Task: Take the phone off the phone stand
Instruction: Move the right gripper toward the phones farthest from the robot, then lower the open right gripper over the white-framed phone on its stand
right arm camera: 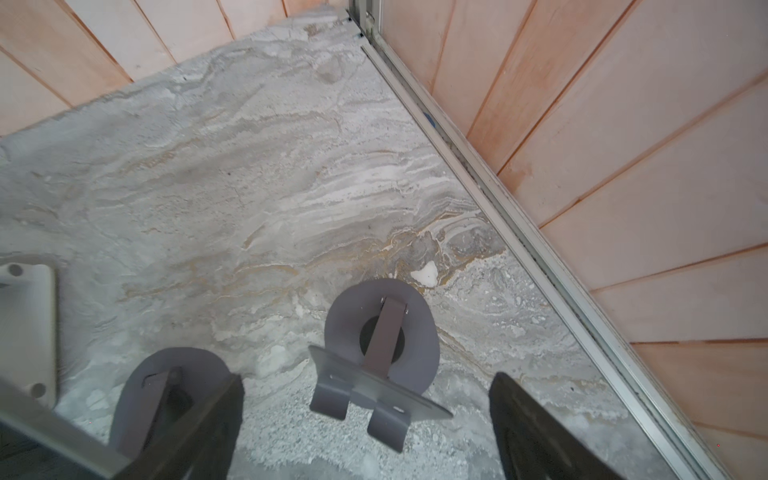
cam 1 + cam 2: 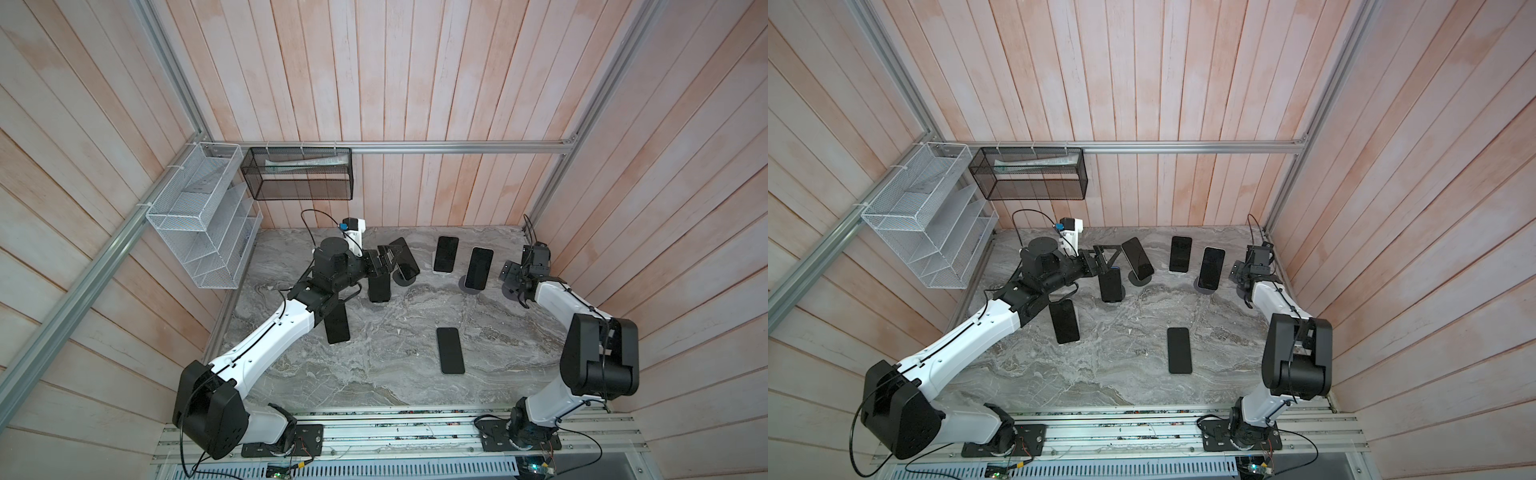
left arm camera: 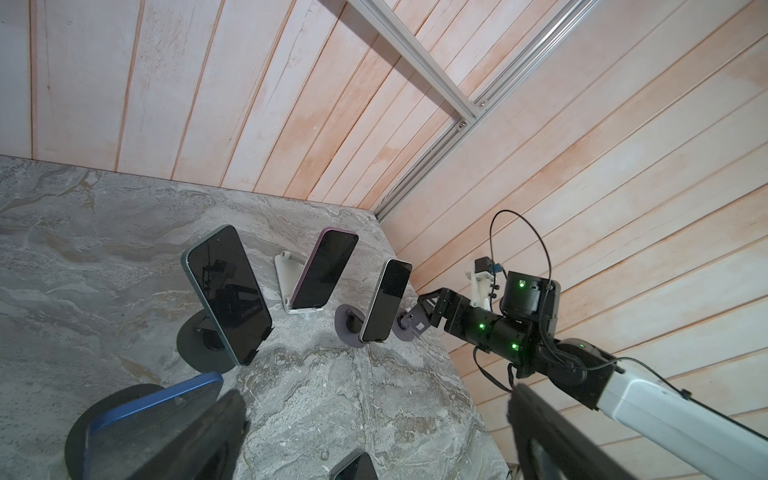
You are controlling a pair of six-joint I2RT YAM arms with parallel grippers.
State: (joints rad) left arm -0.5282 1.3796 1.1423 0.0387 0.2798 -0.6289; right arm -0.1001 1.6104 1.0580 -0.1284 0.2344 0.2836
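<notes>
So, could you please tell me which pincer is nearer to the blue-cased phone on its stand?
Left. The left pincer hangs open right beside the top edge of the blue-cased phone; the right pincer is far across the table, above an empty grey stand.

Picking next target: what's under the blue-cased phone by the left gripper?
A dark round stand base shows beneath the blue-cased phone; the phone hides the rest of the stand.
</notes>
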